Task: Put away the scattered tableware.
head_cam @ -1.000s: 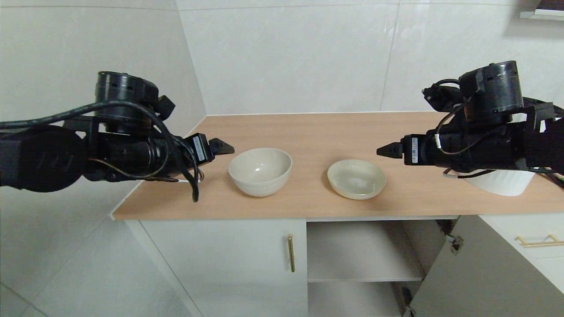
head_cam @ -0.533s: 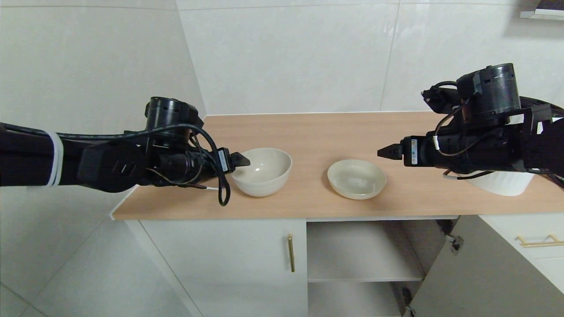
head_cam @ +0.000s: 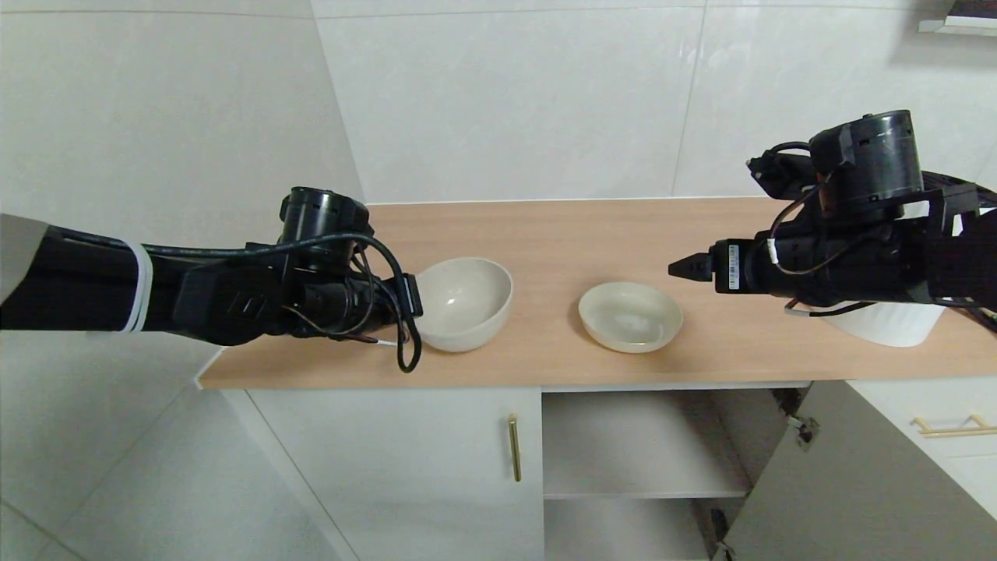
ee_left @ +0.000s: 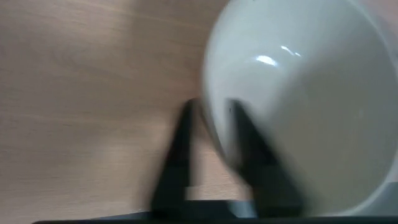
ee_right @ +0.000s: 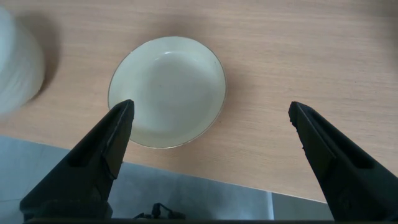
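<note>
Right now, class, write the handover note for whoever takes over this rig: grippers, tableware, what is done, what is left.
Left gripper: closing on the deep bowl, astride its left rim, one finger inside, one outside.
Right gripper: open, in the air by the shallow dish, not touching it.
Bowl and dish sit on the counter; a white ribbed container sits under the right arm.
Done: bowl reached. Left: put bowl and dish away, probably in the open cupboard below.

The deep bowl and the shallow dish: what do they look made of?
Deep bowl: likely glazed ceramic, off-white, sharp glossy highlights inside. Shallow dish: ceramic or perhaps glass, glossy, faintly translucent-looking, with a thin darker rim line.
</note>
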{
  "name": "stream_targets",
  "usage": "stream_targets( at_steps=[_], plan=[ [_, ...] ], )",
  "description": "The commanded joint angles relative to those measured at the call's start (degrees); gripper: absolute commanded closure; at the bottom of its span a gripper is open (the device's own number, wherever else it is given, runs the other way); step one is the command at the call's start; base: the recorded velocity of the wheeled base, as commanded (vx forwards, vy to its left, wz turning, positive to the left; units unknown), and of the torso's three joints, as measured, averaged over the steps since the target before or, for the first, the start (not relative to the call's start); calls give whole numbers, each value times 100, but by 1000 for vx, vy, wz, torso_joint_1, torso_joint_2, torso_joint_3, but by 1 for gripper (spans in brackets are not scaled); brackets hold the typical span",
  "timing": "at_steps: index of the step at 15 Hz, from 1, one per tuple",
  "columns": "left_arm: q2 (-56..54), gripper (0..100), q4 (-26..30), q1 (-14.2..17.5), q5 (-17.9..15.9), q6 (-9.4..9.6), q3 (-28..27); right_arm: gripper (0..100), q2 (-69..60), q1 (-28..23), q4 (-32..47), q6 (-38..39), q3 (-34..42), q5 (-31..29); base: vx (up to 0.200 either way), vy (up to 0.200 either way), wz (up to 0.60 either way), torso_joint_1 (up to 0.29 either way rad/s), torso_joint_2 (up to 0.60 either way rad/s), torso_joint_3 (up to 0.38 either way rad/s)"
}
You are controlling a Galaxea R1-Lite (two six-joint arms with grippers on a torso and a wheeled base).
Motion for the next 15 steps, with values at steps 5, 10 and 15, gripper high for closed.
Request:
stream_targets(
  at_steps=[5,10,15],
  plan=[
    [-995,100,1,-272,23,-5,370,0,21,3,-1,-1,-19,-35,0,0,0,0,0,0],
    [-1276,100,1,-439,14,12,546,0,451,3,-1,-1,-134,-263,0,0,0,0,0,0],
    [-1293,100,1,-439,14,12,555,0,1084,3,-9,35,-327,-413,0,0,0,0,0,0]
  ],
)
